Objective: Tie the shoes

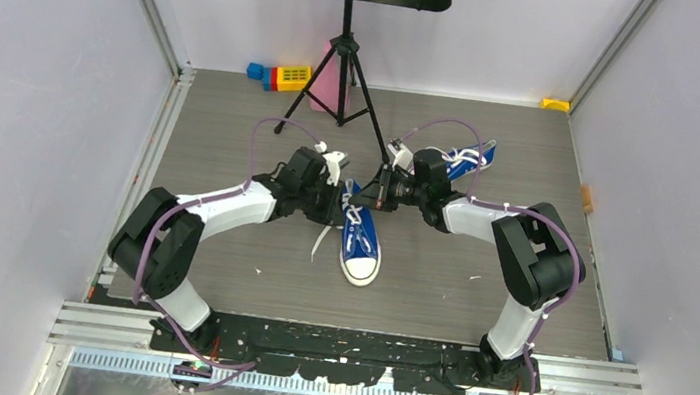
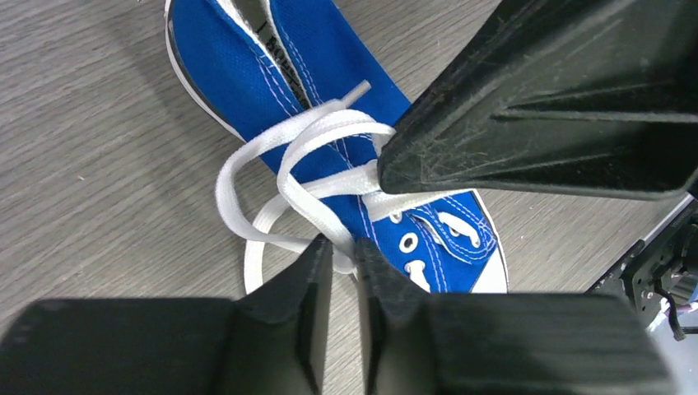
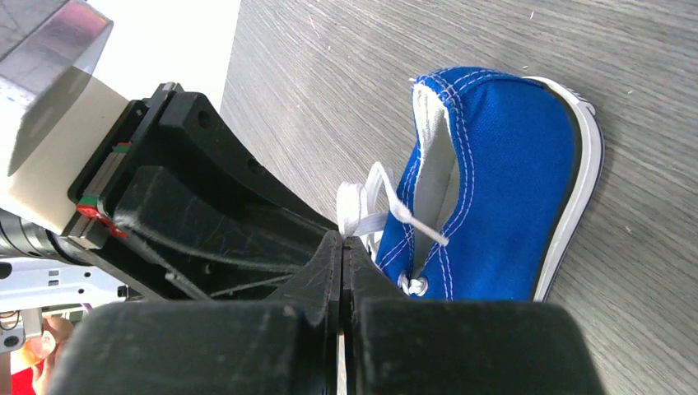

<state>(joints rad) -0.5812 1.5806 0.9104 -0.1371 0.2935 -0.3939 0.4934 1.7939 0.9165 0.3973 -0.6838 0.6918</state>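
Note:
One blue sneaker lies mid-table with its white toe cap toward the near edge. It also shows in the left wrist view and the right wrist view. Its white laces are crossed in loose loops over the tongue. My left gripper is shut on a lace strand at the shoe's left side. My right gripper is shut on another lace strand just above the shoe's heel end, and its black body hangs over the shoe. The second sneaker lies behind the right arm.
A black tripod stand stands at the back centre, one leg reaching close to the grippers. Coloured toy blocks and a pink object sit at the back left. A yellow piece is in the back right corner. Walls enclose both sides.

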